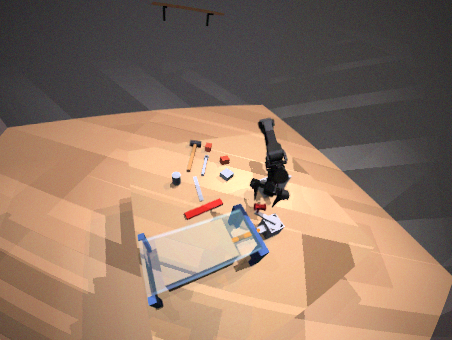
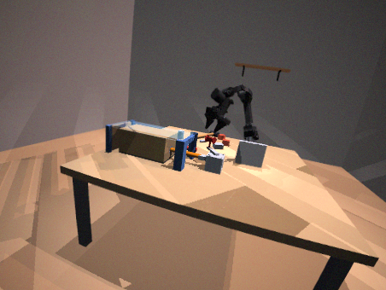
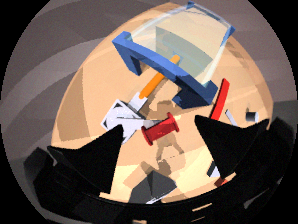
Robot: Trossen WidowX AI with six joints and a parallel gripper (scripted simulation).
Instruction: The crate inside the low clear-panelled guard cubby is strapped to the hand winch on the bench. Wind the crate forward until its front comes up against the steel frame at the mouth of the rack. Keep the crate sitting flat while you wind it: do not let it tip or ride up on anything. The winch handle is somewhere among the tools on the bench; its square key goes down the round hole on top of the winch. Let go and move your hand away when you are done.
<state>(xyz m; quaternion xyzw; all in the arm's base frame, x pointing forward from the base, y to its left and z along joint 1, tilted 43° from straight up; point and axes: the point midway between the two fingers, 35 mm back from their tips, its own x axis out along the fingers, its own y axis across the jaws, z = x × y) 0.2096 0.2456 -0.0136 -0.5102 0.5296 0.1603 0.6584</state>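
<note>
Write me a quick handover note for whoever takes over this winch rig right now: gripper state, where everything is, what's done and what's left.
Gripper: open, holding nothing, raised above the winch.
Winch handle: red grip, beside the grey winch, below the open fingers; whether its key sits in the hole cannot be told.
Crate: inside the clear-panelled cubby, sitting flat, its front still short of the blue frame at the mouth. Orange strap runs from crate to winch.
Done: handle released, hand lifted.
Left: wind the crate's front up to the frame, then move the arm well away.
</note>
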